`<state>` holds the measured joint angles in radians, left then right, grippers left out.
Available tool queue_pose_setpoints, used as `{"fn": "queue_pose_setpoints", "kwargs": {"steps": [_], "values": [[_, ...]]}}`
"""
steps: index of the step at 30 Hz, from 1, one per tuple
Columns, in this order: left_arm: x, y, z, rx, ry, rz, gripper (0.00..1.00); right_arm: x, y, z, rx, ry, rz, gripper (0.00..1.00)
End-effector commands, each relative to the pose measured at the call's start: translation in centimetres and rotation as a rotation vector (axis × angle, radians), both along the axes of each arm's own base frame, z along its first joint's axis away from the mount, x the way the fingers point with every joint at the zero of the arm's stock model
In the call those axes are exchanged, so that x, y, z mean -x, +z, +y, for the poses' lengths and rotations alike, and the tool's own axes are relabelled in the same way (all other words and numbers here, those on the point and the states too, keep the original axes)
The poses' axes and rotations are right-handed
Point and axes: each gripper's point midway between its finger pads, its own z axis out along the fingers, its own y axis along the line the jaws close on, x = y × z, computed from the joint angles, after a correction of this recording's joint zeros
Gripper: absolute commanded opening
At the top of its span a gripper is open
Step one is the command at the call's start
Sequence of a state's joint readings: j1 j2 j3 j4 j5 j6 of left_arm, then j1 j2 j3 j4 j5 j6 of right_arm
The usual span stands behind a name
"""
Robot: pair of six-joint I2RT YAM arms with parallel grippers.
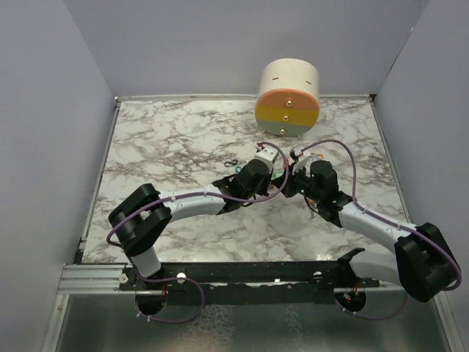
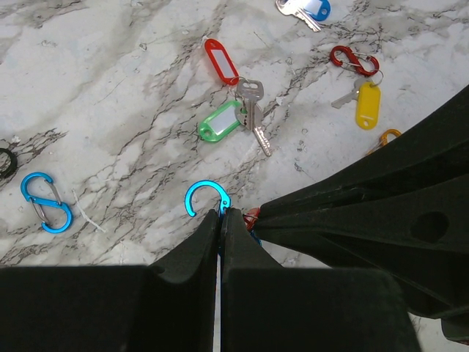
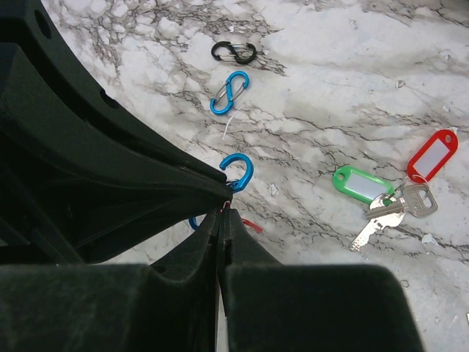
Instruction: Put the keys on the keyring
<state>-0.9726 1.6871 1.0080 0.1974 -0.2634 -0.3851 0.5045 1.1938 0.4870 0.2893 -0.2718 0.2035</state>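
Closest to the lens in the left wrist view, the left gripper (image 2: 220, 218) had its jaws pressed together on a blue clip (image 2: 206, 195), whose open hook stuck out beyond the tips; held that way, the hook seemed to be offered as the ring for a key to be threaded onto; the right gripper (image 3: 222, 214) met it tip to tip, its jaws together too, with a sliver of red (image 2: 253, 215) at its tip, though what that red piece was could not be made out; the two arms met at mid-table in the top view, presumably so that one could steady while the other fed; the keys (image 2: 253, 110) lay loose on the marble table (image 2: 110, 95) just beyond the hook, two silver ones joined to a green tag (image 2: 220, 123) and a red tag (image 2: 220, 60); farther off lay a yellow-tagged key (image 2: 365, 103) and a blue-tagged key (image 2: 309, 7), with a red carabiner (image 2: 354, 60) between them; a second blue clip (image 2: 45, 202) sat well apart to the left; none of these keys was on the held clip, so the threading looked barely begun.
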Motion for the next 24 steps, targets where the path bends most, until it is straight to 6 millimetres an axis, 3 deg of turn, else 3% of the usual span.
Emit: {"fn": "queue_pose_setpoints", "kwargs": {"steps": [1, 24], "values": [[-0.63, 1.45, -0.83, 0.018, 0.005, -0.033, 0.0, -0.59, 1.38, 0.8, -0.009, 0.021, -0.042, 0.01], [-1.04, 1.85, -0.48, 0.011, 0.029, -0.052, 0.0, 0.1, 0.94, 1.12, 0.0, 0.047, -0.024, 0.01]]}}
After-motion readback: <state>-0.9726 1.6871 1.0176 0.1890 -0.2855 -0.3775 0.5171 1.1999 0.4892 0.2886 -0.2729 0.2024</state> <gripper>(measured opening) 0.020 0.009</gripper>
